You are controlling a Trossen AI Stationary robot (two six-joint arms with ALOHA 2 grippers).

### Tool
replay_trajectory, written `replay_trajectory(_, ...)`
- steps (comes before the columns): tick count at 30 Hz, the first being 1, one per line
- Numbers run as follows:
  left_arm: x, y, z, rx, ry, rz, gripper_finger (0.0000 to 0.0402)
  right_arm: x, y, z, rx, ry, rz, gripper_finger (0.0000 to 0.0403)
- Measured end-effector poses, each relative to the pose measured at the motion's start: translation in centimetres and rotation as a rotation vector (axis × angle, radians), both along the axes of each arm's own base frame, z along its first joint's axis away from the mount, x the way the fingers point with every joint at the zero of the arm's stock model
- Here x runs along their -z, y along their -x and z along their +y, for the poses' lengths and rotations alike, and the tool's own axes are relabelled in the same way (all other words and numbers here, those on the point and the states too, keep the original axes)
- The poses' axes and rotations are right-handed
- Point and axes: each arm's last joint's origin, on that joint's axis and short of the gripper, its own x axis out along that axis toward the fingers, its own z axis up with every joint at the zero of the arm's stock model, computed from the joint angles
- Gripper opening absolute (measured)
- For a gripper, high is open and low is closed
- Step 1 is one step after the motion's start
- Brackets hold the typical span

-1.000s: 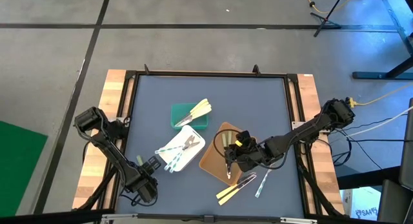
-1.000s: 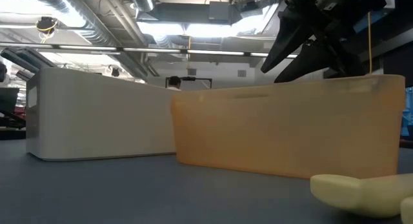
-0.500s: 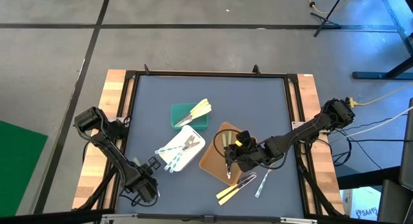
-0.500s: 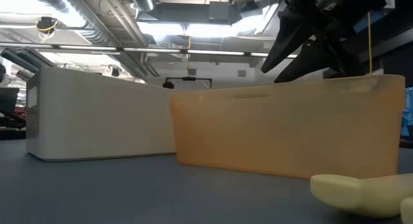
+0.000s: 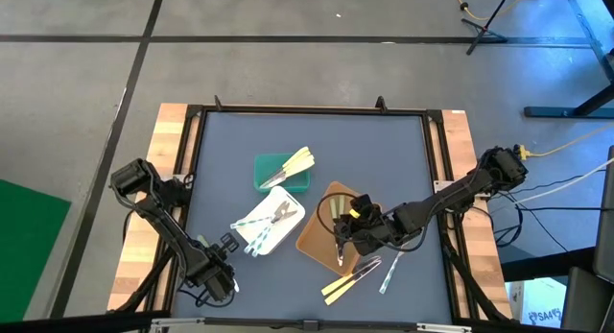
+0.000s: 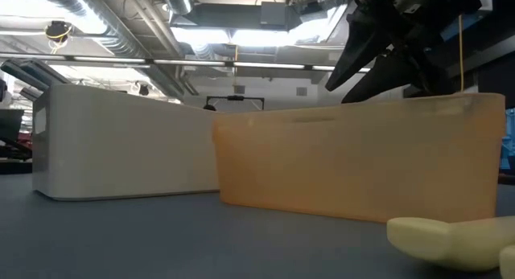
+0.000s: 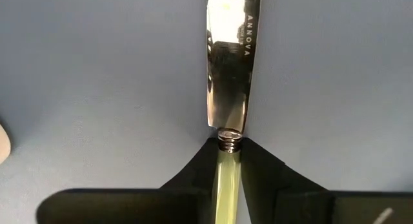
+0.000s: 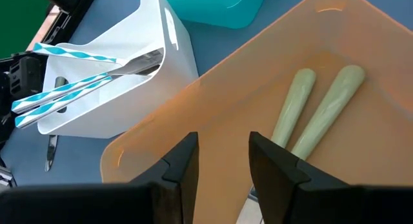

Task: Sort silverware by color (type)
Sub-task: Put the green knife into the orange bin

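A knife point(image 7: 229, 69) with a shiny blade and a pale green handle lies flat on the blue mat, left of the white tray point(image 5: 273, 223). My left gripper point(image 7: 227, 150) point(image 5: 213, 249) points down over it, shut on its handle. My right gripper point(image 8: 219, 159) point(image 5: 343, 239) hovers open over the brown tray point(image 8: 213, 108), with nothing between its fingers. Two pale green handles point(image 8: 316, 114) lie in that tray. Blue-striped utensils point(image 8: 71, 88) rest in the white tray, and cream ones point(image 5: 293, 165) lie in the green tray point(image 5: 283, 175). My left gripper pinches the knife's pale green handle point(image 7: 226, 169) between its two fingers, right behind the metal collar where the blade begins. The fingers come from above, pointing down. The knife lies flat on the mat, its blade point(image 7: 229, 69) reaching out past the fingertips.
Loose on the mat by the near edge lie cream utensils point(image 5: 341, 287), a dark one point(image 5: 365, 271) and a blue-striped one point(image 5: 390, 273). In the low view a cream handle end point(image 6: 451, 239) lies in front of the brown tray's wall point(image 6: 354, 158). A black frame point(image 5: 312, 110) borders the mat.
My left gripper has shut on the knife's handle without shifting its place. The knife stays flat on the mat. My right arm has kept still.
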Motion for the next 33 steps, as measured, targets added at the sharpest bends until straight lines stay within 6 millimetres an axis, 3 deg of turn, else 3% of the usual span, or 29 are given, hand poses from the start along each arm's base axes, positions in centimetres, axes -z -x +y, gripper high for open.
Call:
replay_trajectory(6, -0.9, -0.7, -0.9, -0.002, 0.048, -0.037, 0.0040, -0.4, 0.2, -0.1, -0.039, 0.017, 0.011, 0.0121)
replay_trajectory(20, -3.9, -2.5, -2.9, -0.012, 0.160, -0.107, 0.0040, -4.0, 3.2, -1.7, -0.087, 0.094, 0.041, 0.0121)
replay_trajectory(33, -9.8, -7.0, -4.1, -0.082, 0.327, -0.334, 0.0041, -7.5, 5.4, -2.9, -0.165, 0.151, -0.042, 0.0121)
